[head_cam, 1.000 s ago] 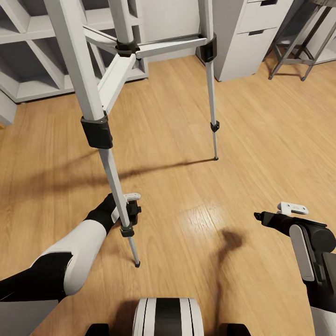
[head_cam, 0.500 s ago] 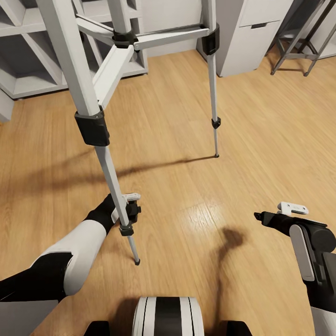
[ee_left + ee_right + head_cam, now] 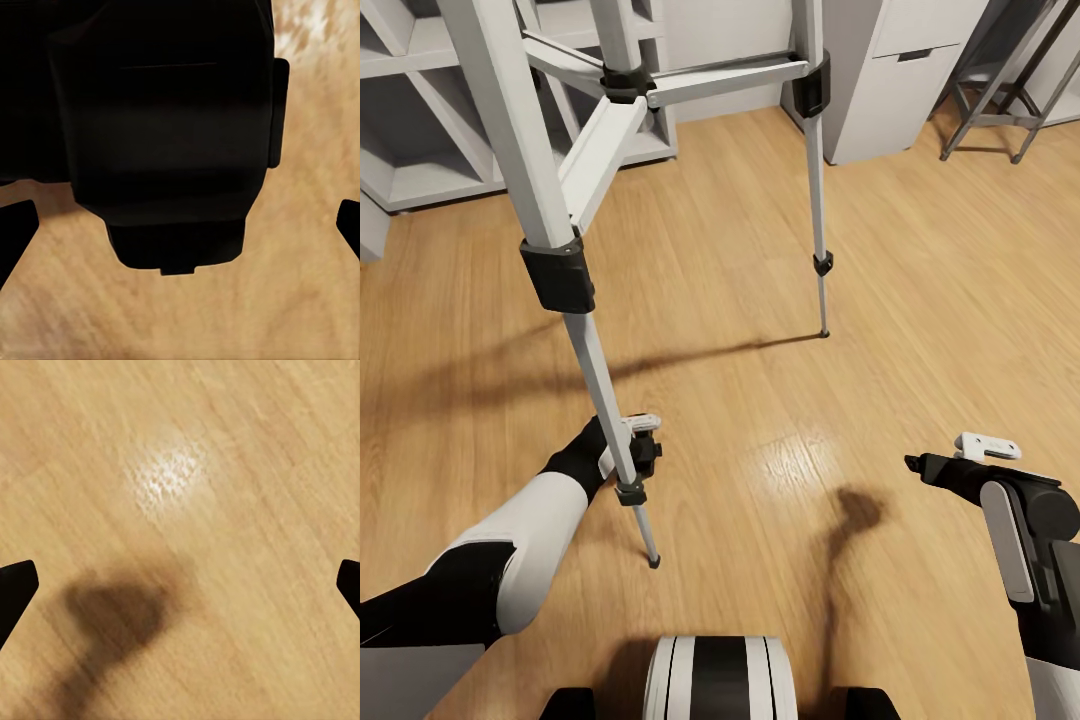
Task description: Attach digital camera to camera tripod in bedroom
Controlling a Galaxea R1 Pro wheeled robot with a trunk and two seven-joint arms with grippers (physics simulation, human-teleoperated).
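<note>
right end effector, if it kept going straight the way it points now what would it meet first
Most likely the wooden floor. The right end effector has its tips wide apart with nothing between them, and its wrist view looks onto bare planks; how far is unclear.

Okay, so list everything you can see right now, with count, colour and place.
camera tripod: one, silver legs with black joints, standing on the floor ahead
digital camera: one, black, close before the left claw
cube shelves: one unit, grey, far left
drawer cabinet: one, white, far right
metal stand: one, dark, far right corner
floor: light wooden planks
left claw: open, behind the near tripod leg
right claw: open, above bare floor
</note>
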